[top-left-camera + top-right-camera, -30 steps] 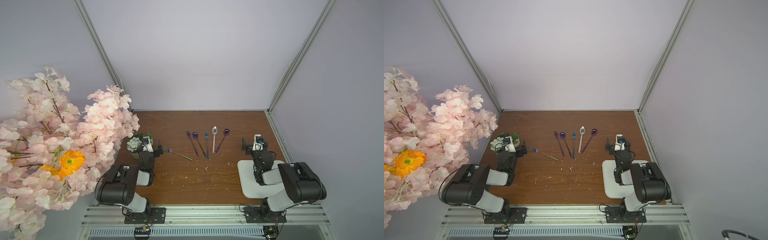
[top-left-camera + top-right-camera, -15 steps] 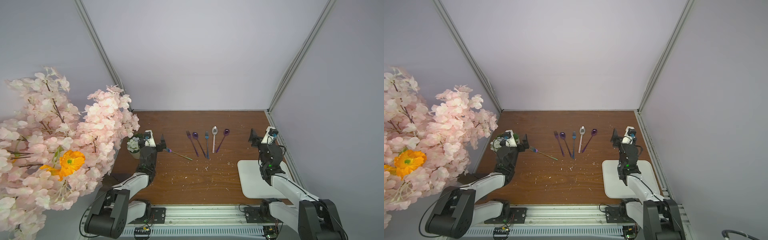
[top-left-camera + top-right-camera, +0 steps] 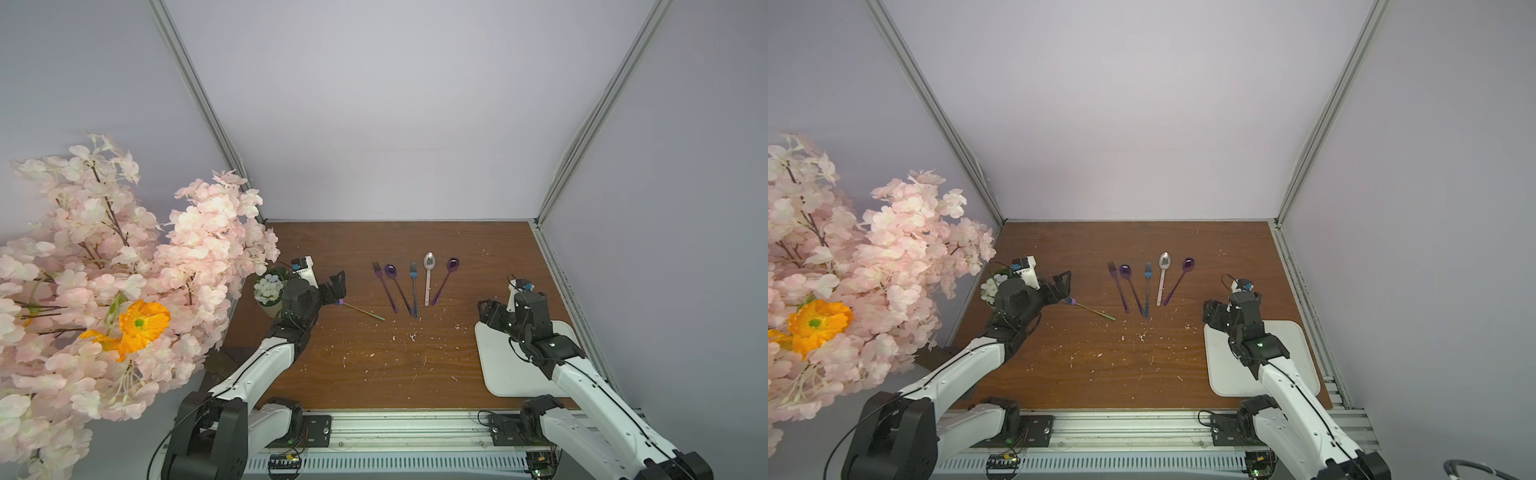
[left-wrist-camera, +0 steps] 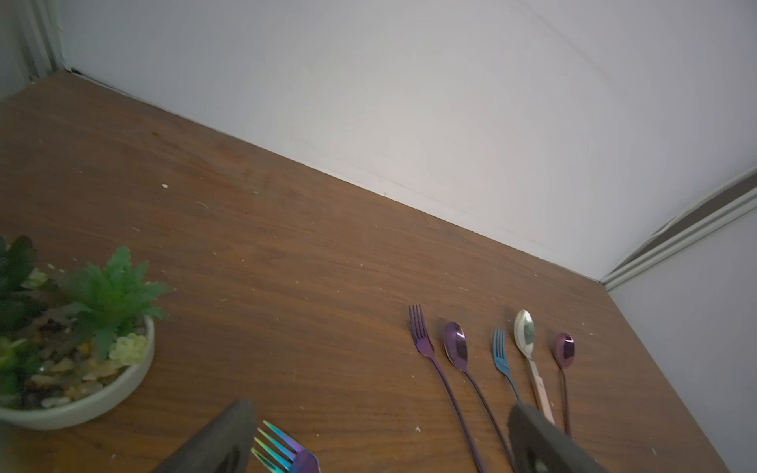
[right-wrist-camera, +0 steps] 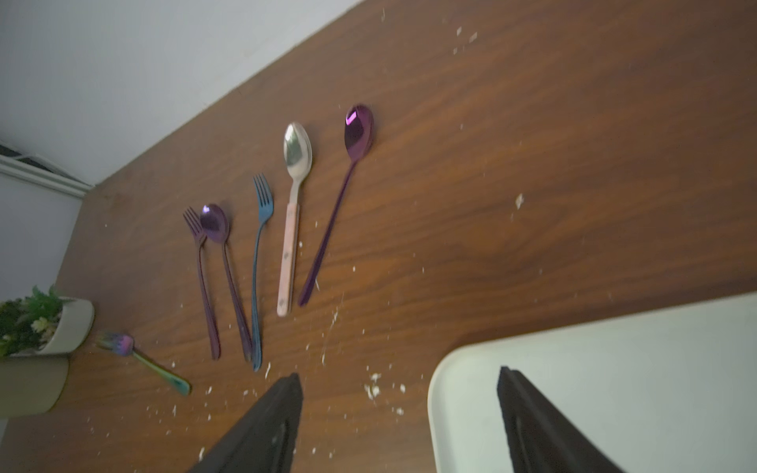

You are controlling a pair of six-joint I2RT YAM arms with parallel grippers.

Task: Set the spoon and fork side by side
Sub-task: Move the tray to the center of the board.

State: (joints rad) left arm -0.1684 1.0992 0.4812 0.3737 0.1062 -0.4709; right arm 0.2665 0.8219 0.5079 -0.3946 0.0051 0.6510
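Note:
A rainbow fork (image 3: 360,310) lies slanted on the wooden table at the left, its head (image 4: 286,452) below my open left gripper (image 3: 336,286) (image 4: 381,409). To its right lie a purple fork (image 3: 384,286), a purple spoon (image 3: 397,289), a blue fork (image 3: 414,289), a silver spoon with a pink handle (image 3: 428,276) and another purple spoon (image 3: 444,286), fanned side by side. My right gripper (image 3: 490,312) (image 5: 399,374) stands open and empty over the far-left corner of a white tray (image 3: 498,365), to the right of the row.
A small potted plant (image 3: 268,293) stands just left of the left gripper. Pink blossom branches (image 3: 124,270) with an orange flower fill the left edge. White crumbs (image 3: 411,336) are scattered in front of the cutlery. Walls close the table at the back and right.
Both arms have unfolded and reached out over the table. The left gripper has come over the rainbow fork's head. The right gripper has swung down toward the tray corner, its jaws slightly narrower.

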